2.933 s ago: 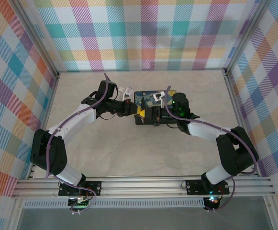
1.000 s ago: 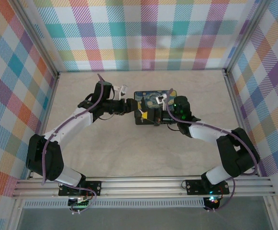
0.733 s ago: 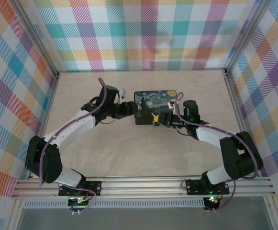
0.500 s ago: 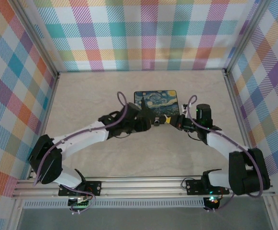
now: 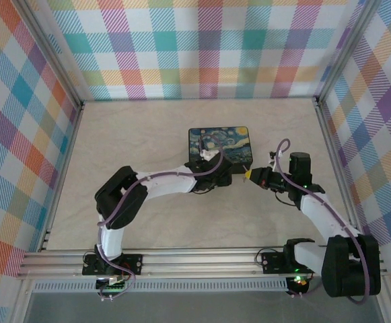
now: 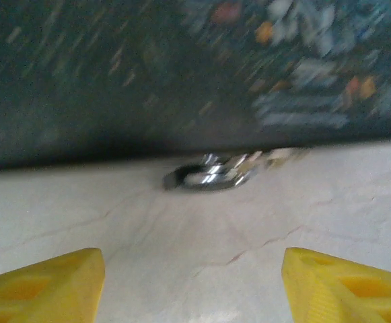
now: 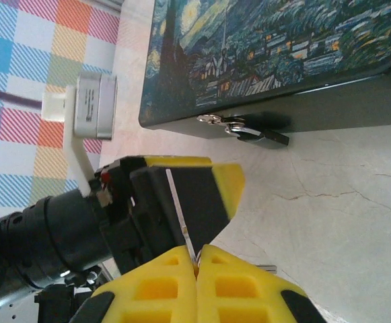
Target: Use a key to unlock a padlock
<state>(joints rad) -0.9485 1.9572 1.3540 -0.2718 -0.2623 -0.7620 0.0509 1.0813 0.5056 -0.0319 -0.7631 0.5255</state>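
Fingers (image 7: 161,286) of right gripper (image 7: 196,254) are pinching the key (image 7: 180,208) | left gripper (image 6: 195,286) is standing open before the padlock (image 6: 212,176) | padlock is touching painted box (image 6: 114,81)

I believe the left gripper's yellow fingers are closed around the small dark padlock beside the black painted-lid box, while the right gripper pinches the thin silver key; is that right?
Not quite: the left wrist view shows the left gripper open, its yellow fingers short of the small dark padlock. The rest holds: padlock beside the black painted-lid box, right gripper pinching the thin silver key.
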